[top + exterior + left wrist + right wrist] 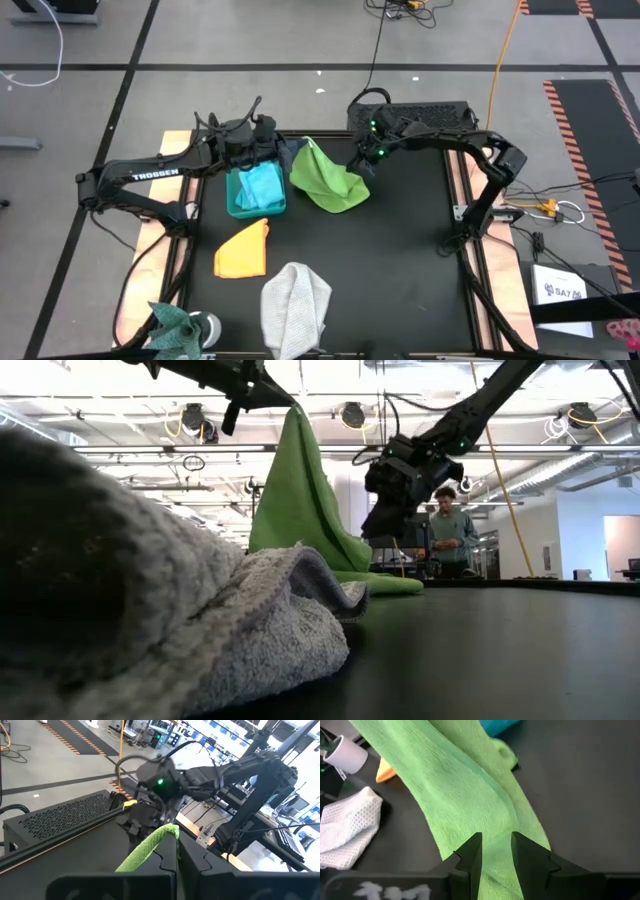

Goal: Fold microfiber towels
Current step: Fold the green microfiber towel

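The lime green towel (325, 180) is drawn up into a slanted sheet between my two grippers, and its lower edge (385, 584) lies on the black table. My left gripper (292, 150) is shut on its raised top corner. My right gripper (358, 172) is part open near the towel's right edge, lower down. A light blue towel (262, 183) lies in the teal bin (236, 205). The orange-yellow towel (243, 250) lies flat, and the light grey towel (297, 305) lies crumpled at the near edge. The teal towel (175, 320) lies at the near left corner. My left gripper pinches the green towel's top corner (167, 831) between its two fingers, coming nearly level from the table's left. The corner is lifted clear and the cloth hangs down from it. My right gripper has the towel's right edge (496, 845) just beyond its two parted fingers (472, 852), slanting down from the table's right. Creases run from the fingers toward the raised corner; the cloth below rests on the table.
A black perforated box (420, 112) stands at the far edge behind my right arm. A white cup (347, 755) sits near the table's near left. A person (450, 530) stands beyond the far side. Bare black table (400, 260) lies right of the orange and grey towels.
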